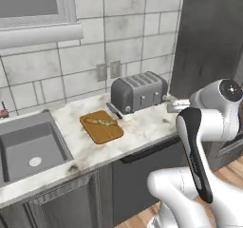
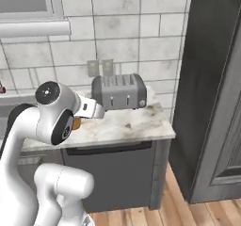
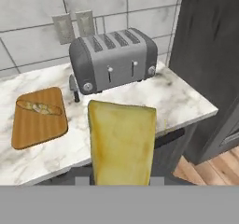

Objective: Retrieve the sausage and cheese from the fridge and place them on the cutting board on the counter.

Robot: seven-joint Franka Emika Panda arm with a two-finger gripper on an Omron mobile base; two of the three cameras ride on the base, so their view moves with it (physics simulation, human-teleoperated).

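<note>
Pincer status: your gripper point(image 3: 122, 183) is clamped on the cheese point(image 3: 122, 143), the pale yellow chunk standing between the tips in the hand view, held above the near counter point(image 3: 177, 97) edge. On the cutting board point(image 3: 38, 117), left of the toaster point(image 3: 113, 59), lies a pale, speckled link; by its place you can take it for the sausage point(image 3: 39, 108), though its colour reads lighter than expected. Judged step: carrying the cheese to the board, second item of two. Next move calls for shifting left and farther in over the board, lowering onto bare wood beside the link, then releasing. Fridge point(image 1: 209, 37) stands right of the toaster.
</note>
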